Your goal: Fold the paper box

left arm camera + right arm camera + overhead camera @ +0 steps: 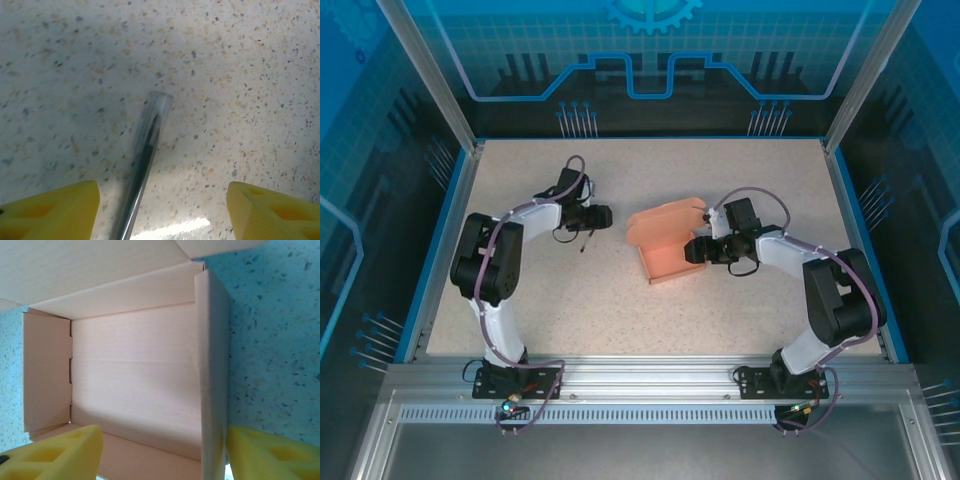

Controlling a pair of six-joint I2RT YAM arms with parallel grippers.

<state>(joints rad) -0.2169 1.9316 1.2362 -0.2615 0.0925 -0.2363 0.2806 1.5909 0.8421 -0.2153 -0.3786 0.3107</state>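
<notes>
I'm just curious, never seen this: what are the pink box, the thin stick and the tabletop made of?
The paper box looks like thin matte card: crisp folds, slotted tabs, faint grain. The stick seems clear glossy plastic around a dark core, perhaps a pen. The table is pale and speckled, likely stone-look laminate; a glare patch suggests a smooth finish.

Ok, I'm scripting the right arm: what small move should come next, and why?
Probably close the right gripper on the paper box, whose side wall stands between its open jaws; the lid flap is open, so steadying comes first.
</notes>
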